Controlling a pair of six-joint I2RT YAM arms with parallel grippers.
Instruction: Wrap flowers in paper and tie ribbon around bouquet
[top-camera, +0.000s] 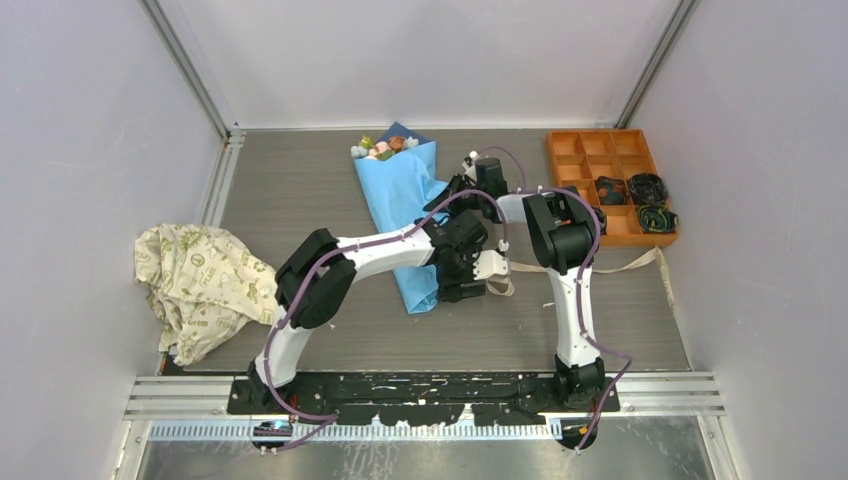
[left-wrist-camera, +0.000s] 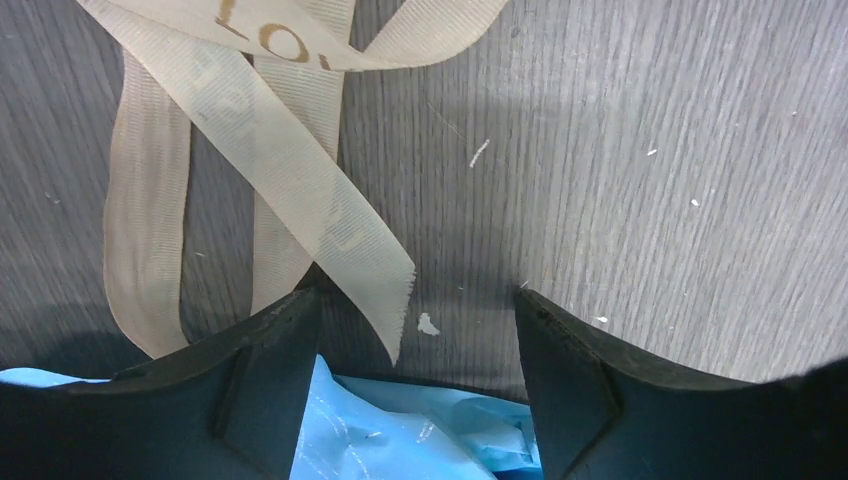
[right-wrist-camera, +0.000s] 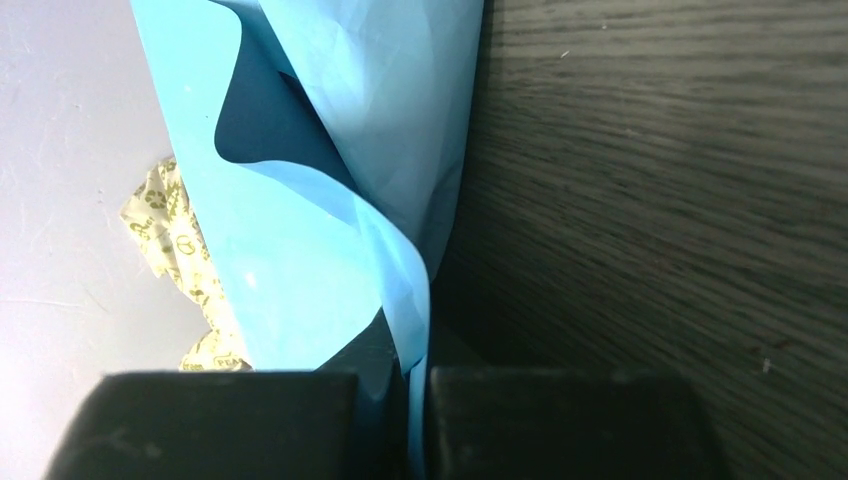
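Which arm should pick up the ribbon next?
Probably the left. The left gripper is open just above the ribbon, near its loose end; the right gripper is busy, shut on the paper.

**Robot test cell, laboratory setting**

The work area is enclosed on three sides by plain pale walls (top-camera: 90, 120), joined at the corners by aluminium rails (top-camera: 190, 68). A left arm (top-camera: 330, 270) and a right arm (top-camera: 572, 300) are bolted side by side to a black base plate (top-camera: 420, 392) at the near edge of a grey wood-grain table (top-camera: 300, 190). Purple cables (top-camera: 626, 362) are routed along both arms. An orange compartment tray (top-camera: 590, 133) is placed at the far right of the table, and a crumpled printed cloth (top-camera: 200, 280) at the left edge.
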